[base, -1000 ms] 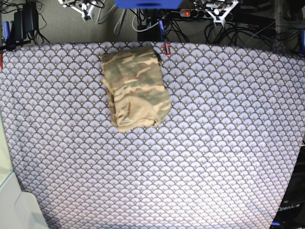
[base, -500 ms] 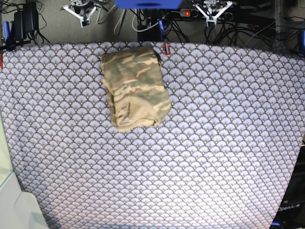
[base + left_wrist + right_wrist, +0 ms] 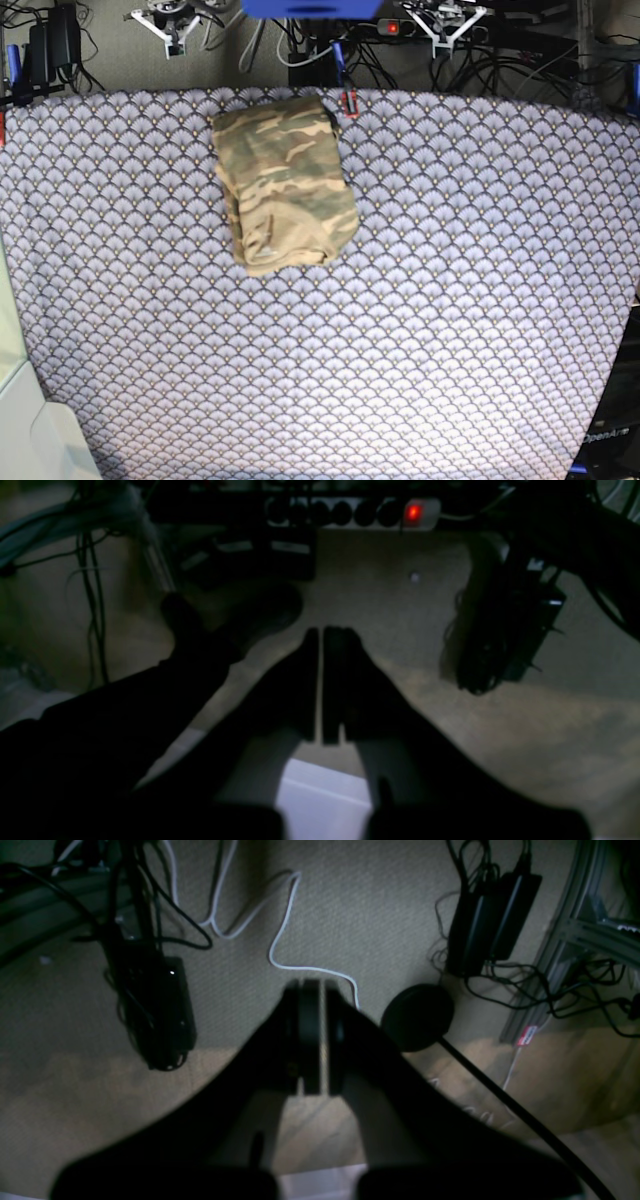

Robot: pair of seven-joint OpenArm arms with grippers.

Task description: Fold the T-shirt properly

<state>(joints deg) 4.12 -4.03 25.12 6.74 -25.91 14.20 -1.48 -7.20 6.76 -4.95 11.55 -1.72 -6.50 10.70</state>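
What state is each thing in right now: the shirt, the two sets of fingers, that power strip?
T-shirt: folded into a compact bundle, lying on the tablecloth.
Left fingers: shut, empty, off the table.
Right fingers: shut, empty, off the table.
Power strip: switch lit red.
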